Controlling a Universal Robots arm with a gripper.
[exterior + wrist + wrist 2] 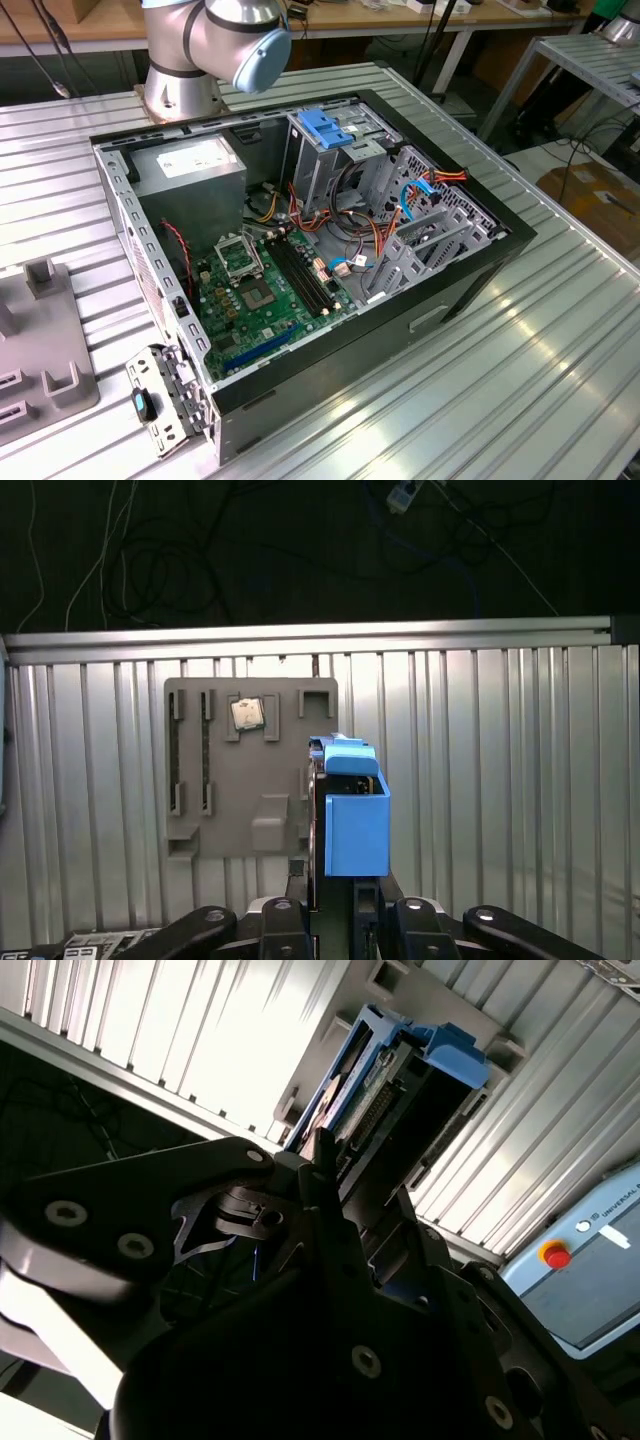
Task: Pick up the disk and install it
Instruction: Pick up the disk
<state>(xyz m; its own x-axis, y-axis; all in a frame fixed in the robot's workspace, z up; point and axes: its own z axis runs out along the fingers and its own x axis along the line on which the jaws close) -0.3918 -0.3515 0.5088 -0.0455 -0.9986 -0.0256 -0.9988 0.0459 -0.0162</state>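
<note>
Firmly, the fingers (368, 892) grip the disk (355, 820) by one end, grey fixture plate (215, 780) and ribbed surface (500, 780) behind it.

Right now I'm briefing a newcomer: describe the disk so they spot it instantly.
In the first wrist view, find the ribbed metal table and its flat grey fixture plate. Over its edge the black gripper holds the flat dark disk, alone in having bright blue plastic rails.

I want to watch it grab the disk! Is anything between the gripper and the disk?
Nothing visible does. In the first wrist view the gripper is closed on the disk, beside the grey parts tray.
</note>
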